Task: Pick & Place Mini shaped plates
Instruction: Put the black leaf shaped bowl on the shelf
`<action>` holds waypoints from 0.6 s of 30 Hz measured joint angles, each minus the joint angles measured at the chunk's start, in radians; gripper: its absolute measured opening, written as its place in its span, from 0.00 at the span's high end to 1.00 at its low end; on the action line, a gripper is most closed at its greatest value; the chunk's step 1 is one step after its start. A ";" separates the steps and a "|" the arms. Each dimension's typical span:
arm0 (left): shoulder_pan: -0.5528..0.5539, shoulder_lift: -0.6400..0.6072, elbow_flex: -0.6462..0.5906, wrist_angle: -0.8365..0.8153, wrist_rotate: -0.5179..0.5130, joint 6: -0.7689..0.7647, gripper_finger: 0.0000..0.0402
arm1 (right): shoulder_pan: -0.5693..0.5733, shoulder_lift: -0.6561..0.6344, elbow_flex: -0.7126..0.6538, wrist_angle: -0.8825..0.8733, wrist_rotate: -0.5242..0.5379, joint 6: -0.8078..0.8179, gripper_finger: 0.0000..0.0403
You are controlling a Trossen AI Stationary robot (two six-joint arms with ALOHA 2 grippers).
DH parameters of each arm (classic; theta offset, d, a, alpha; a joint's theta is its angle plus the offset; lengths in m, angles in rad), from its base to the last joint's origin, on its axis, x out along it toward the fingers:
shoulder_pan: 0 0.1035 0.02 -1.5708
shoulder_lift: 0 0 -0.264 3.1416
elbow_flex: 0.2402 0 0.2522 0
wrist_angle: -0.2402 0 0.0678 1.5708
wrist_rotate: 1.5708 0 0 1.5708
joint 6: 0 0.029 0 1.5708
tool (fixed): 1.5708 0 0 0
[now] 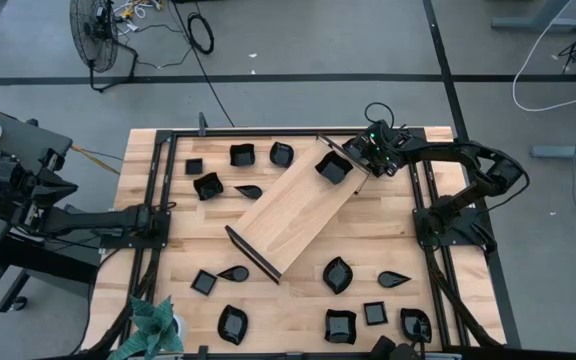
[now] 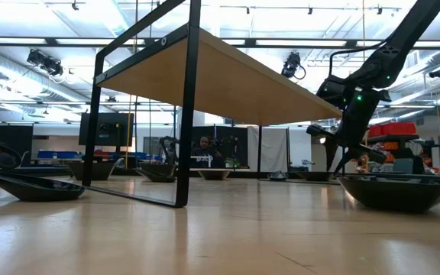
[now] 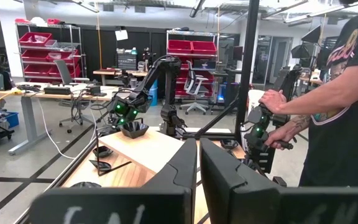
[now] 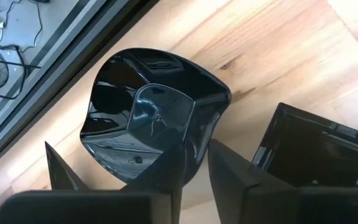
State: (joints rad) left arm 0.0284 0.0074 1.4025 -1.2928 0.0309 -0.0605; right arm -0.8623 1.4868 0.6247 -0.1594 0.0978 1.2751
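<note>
A glossy black mini shaped plate [image 4: 148,118] with a wavy rim lies at the far right end of the long light-wood tray [image 1: 293,215], beside the tray's black end [image 4: 316,152]. My right gripper [image 4: 194,177] is closing at another plate, on the table past that end, reaching in from the far right. The plate on the tray is not held. Several more black mini plates lie on the table, some far left [image 1: 242,155] and others along the near side [image 1: 337,274]. My left gripper [image 3: 198,180] waits shut at the table's left [image 1: 160,212], holding nothing. My right gripper is at the rim of the plate past the tray's black end. One finger [image 4: 163,165] lies over the hollow and the other [image 4: 241,177] stands outside the wall. The fingers slant down from the table's far right. The plate sits upright, hollow up.
The tray stands raised on its black end frames [image 2: 189,114], slanting across the table's middle. A small green plant [image 1: 153,328] stands at the near left corner. A person [image 3: 340,93] stands at the table's near side holding control handles.
</note>
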 joint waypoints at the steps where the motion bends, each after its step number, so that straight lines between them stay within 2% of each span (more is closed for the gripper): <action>1: 0.000 0.000 0.000 0.000 0.000 0.000 0.94 | 0.000 0.000 0.000 -0.003 0.000 0.000 0.83; 12: 0.000 0.000 0.000 0.000 0.000 0.000 0.94 | 0.000 0.000 0.000 -0.030 0.026 0.017 0.98; 18: 0.000 0.000 0.000 0.000 0.000 0.000 0.94 | 0.000 -0.001 0.000 -0.031 0.026 0.019 0.99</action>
State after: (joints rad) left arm 0.0287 0.0074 1.4025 -1.2930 0.0310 -0.0605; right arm -0.8623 1.4860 0.6247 -0.1902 0.1238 1.2938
